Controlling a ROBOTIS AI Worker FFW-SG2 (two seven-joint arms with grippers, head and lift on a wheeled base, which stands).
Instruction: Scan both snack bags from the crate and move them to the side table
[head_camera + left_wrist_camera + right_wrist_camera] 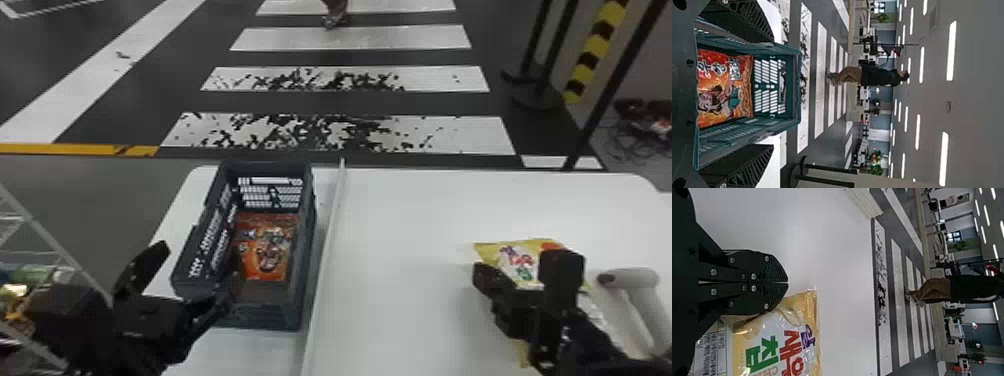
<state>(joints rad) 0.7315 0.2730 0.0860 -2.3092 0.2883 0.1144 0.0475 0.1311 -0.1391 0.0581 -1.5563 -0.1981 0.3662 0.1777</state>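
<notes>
Head view puts the left tool (pixel 194 272) nearest, at the crate's near left corner, its fingers spread wide. The right tool (pixel 785 282) has its fingers pressed together, pinching the edge of the yellow snack bag (pixel 520 260), with a pale handheld device (pixel 625 277) farther right. Across the white divider (pixel 330 235), the crate (pixel 265 315) runs lengthwise near to far, and the orange snack bag (pixel 270 250) lies flat inside. The next pick probably turns on that bag: the left tool is much the nearer, and the bag lies beyond it and to the right, so the reach must clear the near rim and left wall.
</notes>
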